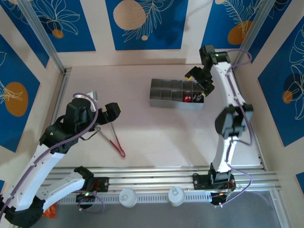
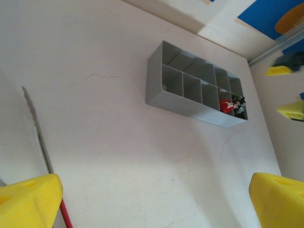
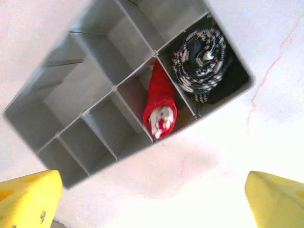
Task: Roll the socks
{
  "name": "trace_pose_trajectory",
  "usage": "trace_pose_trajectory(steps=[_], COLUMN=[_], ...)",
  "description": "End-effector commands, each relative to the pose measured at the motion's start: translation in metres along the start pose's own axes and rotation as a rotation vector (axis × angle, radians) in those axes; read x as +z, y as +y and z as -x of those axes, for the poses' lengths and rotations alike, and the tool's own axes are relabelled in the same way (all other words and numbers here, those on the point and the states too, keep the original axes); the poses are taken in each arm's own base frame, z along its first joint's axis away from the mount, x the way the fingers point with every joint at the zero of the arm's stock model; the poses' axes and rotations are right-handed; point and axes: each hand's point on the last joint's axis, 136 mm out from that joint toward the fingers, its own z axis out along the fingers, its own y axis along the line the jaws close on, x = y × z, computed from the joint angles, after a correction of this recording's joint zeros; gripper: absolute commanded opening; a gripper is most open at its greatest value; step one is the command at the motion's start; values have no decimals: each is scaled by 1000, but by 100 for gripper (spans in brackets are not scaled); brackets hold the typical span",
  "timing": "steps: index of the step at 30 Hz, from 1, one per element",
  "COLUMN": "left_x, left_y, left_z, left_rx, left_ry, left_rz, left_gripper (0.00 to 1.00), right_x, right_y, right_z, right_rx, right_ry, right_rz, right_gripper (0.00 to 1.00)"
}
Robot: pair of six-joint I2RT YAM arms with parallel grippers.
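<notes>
Both socks sit rolled inside the grey divided organizer (image 1: 166,90) (image 3: 80,90) (image 2: 171,97). The red sock (image 3: 160,102) (image 1: 188,98) (image 2: 225,105) fills a near-row compartment. In the end compartment beside it lies the black sock with grey-white stripes (image 3: 202,61) (image 1: 198,99) (image 2: 239,105). My right gripper (image 1: 197,84) (image 3: 154,204) hovers open over that end of the organizer, holding nothing. My left gripper (image 1: 114,112) (image 2: 156,202) is open and empty above bare table, well left of the organizer.
Thin red-handled tongs (image 1: 113,137) (image 2: 42,137) lie on the table just below the left gripper. Walls and aluminium posts ring the table, and a rail (image 1: 156,178) runs along the near edge. The right gripper's yellow fingers (image 2: 290,110) show above the organizer.
</notes>
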Motion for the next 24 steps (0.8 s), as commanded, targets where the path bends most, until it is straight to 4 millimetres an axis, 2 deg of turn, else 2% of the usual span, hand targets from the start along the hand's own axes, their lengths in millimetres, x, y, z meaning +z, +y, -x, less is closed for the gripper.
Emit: trace_pose_trajectory(steps=[1, 5, 8, 11, 13, 15, 17, 19, 22, 24], left_x=[-9, -21, -32, -49, -57, -46, -28, -5, 17, 41], left_y=[21, 47, 75, 113, 139, 149, 157, 159, 172, 185], left_z=[-1, 3, 6, 8, 8, 8, 5, 1, -3, -12], left_rx=[-13, 10, 24, 16, 54, 173, 316, 462, 512, 495], left_ry=[24, 3, -24, -89, -142, -181, -226, -282, -365, -365], left_rz=[120, 266, 422, 641, 778, 803, 794, 749, 757, 729], left_gripper=[100, 100, 100, 100, 100, 100, 100, 100, 100, 100], right_x=[-54, -81, -85, -71, -51, -35, -16, 1, 21, 36], right_y=[-20, -79, -108, -130, -146, -159, -146, -145, -140, -145], right_z=[13, 2, -16, -37, -52, -60, -66, -63, -54, -50], right_rx=[-132, -132, -187, -254, -267, -261, -367, -423, -559, -568], right_ry=[-244, -334, -358, -318, -260, -230, -229, -322, -480, -517], right_rz=[53, -6, -49, -54, -73, -86, 54, 91, 104, 80], right_gripper=[99, 99, 99, 99, 99, 99, 99, 99, 99, 99])
